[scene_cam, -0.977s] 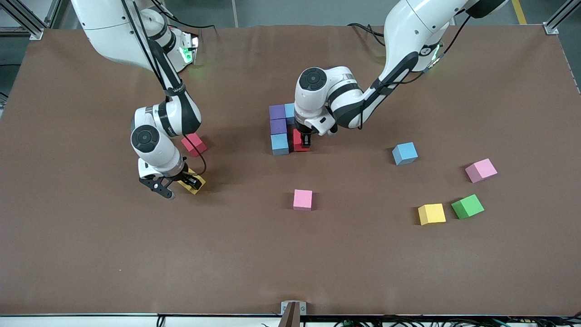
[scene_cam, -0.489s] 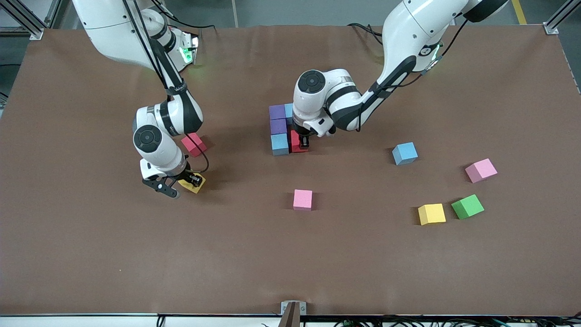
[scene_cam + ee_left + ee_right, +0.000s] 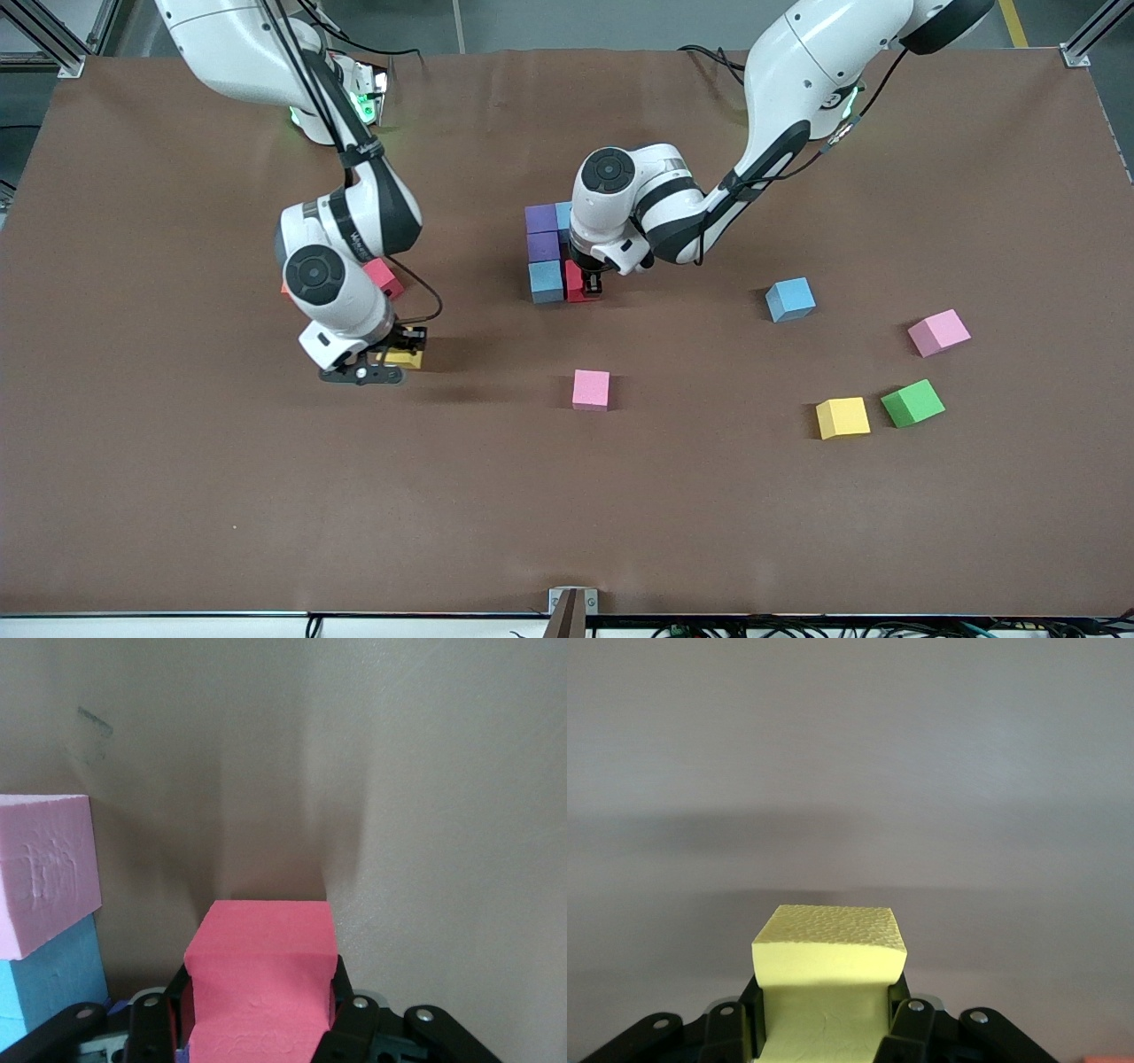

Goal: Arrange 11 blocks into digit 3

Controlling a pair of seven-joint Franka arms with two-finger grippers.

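Tabletop (image 3: 177, 496) brown, matte. Right gripper (image 3: 400, 353) fingers now clamp yellow block (image 3: 406, 358), shifted toward centre; left gripper (image 3: 588, 282) grips red block (image 3: 576, 283).

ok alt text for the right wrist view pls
The right gripper is shut on a yellow block, its black fingers pressing two sides. Bare brown table fills the rest of the view.

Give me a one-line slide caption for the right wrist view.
Right tool shut on a yellow block, seen from the wrist above the bare brown table.
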